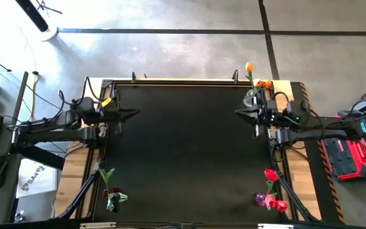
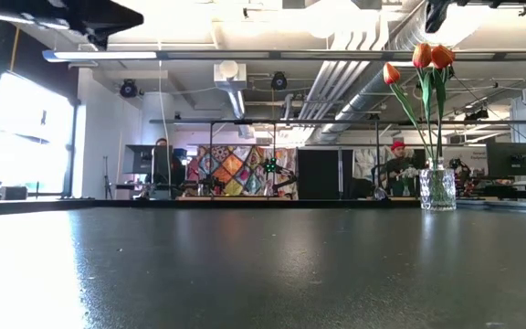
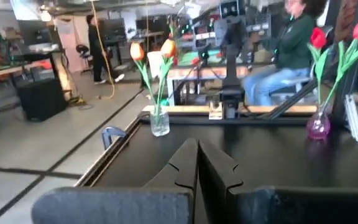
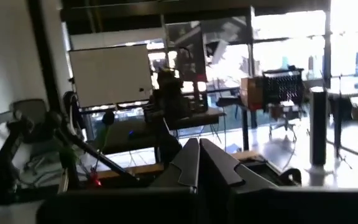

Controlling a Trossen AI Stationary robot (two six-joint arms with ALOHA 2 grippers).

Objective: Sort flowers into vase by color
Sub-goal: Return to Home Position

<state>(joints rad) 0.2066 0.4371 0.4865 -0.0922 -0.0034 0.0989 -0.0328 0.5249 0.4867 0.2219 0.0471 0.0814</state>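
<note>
The flowers stand in three vases at the table's corners. Orange tulips [image 1: 250, 67] rise from a clear glass vase [image 2: 437, 189] at the far right; the left wrist view shows them too [image 3: 149, 50]. Red-pink tulips [image 1: 271, 175] stand in a small purple vase [image 3: 318, 127] at the near right. Dark flowers [image 1: 112, 193] with green leaves sit in a vase at the near left. My left gripper [image 1: 135, 113] hangs shut above the table's left side, pointing level toward the right edge. My right gripper [image 1: 238, 113] hangs shut above the right side, pointing level toward the left edge. Neither holds anything.
The black tabletop [image 1: 183, 159] lies between the two arms. Wooden strips border its left and right edges. A red toolbox [image 1: 351, 156] sits on the floor to the right, a keyboard and mouse on a desk to the left. People sit in the room beyond [image 3: 284, 56].
</note>
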